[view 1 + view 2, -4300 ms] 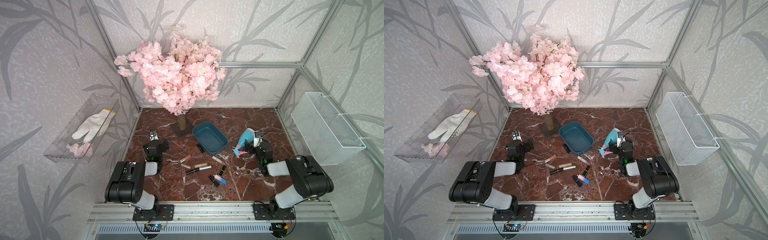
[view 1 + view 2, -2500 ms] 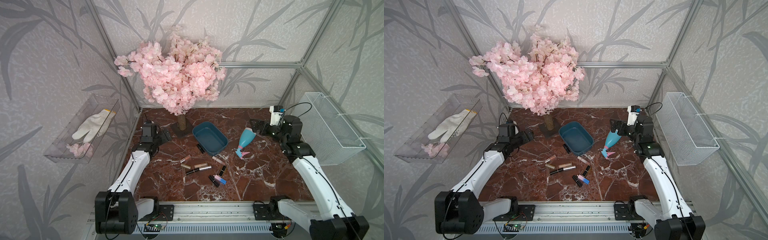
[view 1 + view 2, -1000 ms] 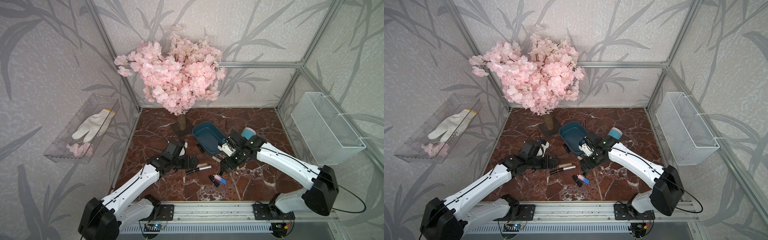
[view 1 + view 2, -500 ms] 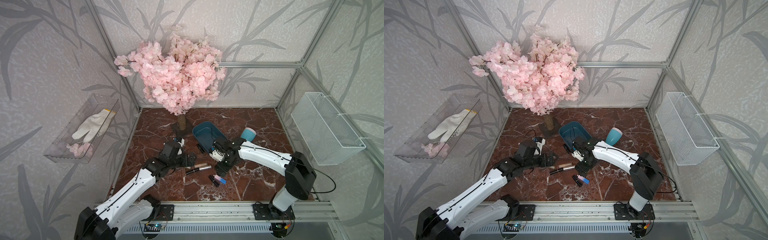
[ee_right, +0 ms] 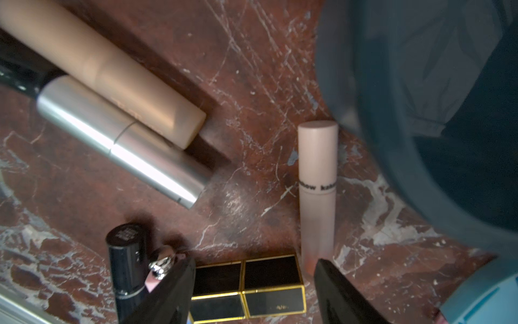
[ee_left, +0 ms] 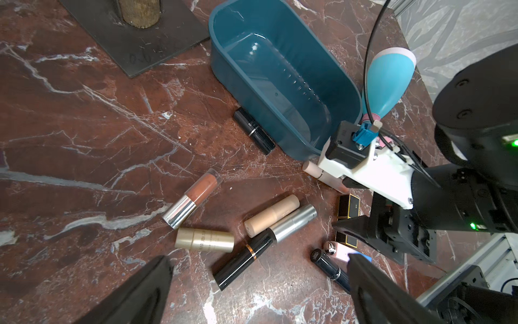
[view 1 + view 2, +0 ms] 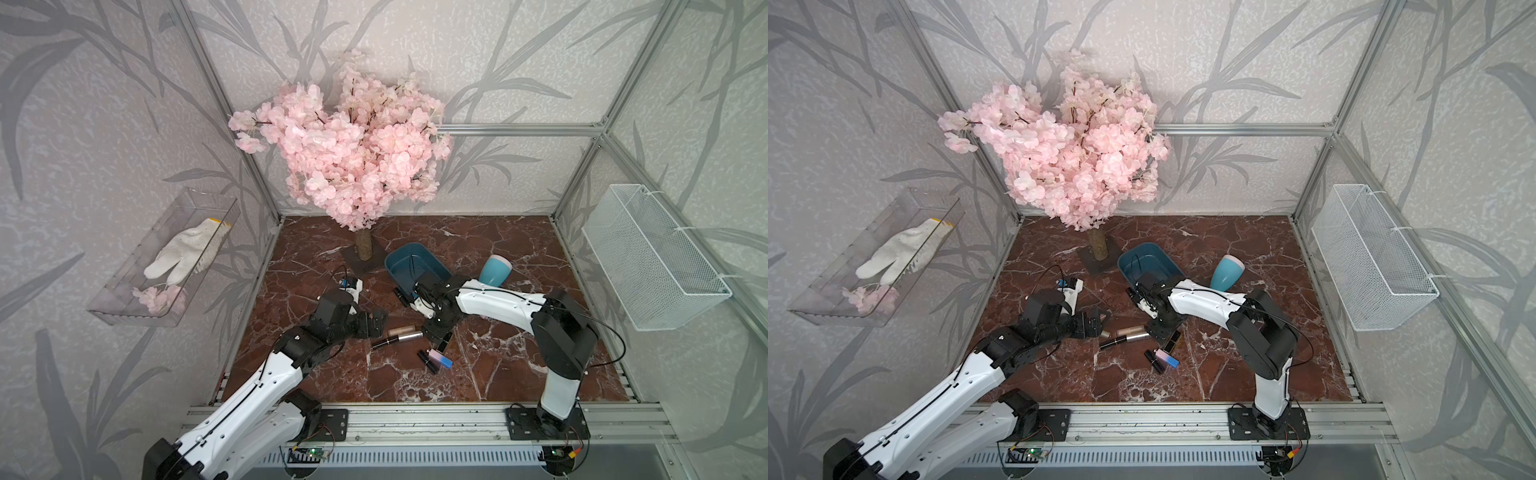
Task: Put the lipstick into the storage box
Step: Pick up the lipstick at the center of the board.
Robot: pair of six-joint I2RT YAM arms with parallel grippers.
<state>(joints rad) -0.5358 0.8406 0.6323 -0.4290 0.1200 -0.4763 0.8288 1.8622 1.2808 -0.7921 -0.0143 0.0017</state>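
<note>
The teal storage box (image 7: 417, 266) (image 7: 1149, 262) (image 6: 280, 75) stands empty behind a scatter of several lipsticks on the marble. My right gripper (image 5: 253, 269) (image 7: 436, 329) is down at the table and open. Its fingers straddle a black-and-gold square lipstick (image 5: 246, 289) (image 6: 347, 207) with a small gap on each side. A pale pink tube (image 5: 316, 190) lies just beside it, near the box wall. My left gripper (image 6: 258, 276) (image 7: 1096, 322) hovers wide open over the gold (image 6: 204, 239), beige (image 6: 272, 214) and black-and-silver (image 6: 266, 244) lipsticks, holding nothing.
A light-blue cup (image 7: 494, 270) lies on its side right of the box. The blossom tree's trunk and base plate (image 7: 363, 249) stand behind. A clear tray with a glove (image 7: 166, 257) hangs on the left wall, a white wire basket (image 7: 648, 257) on the right wall.
Both arms have come from the table's sides to the lipstick scatter. In the last second the right gripper settled over the black-and-gold lipstick and its jaws narrowed; the left stayed wide open.
</note>
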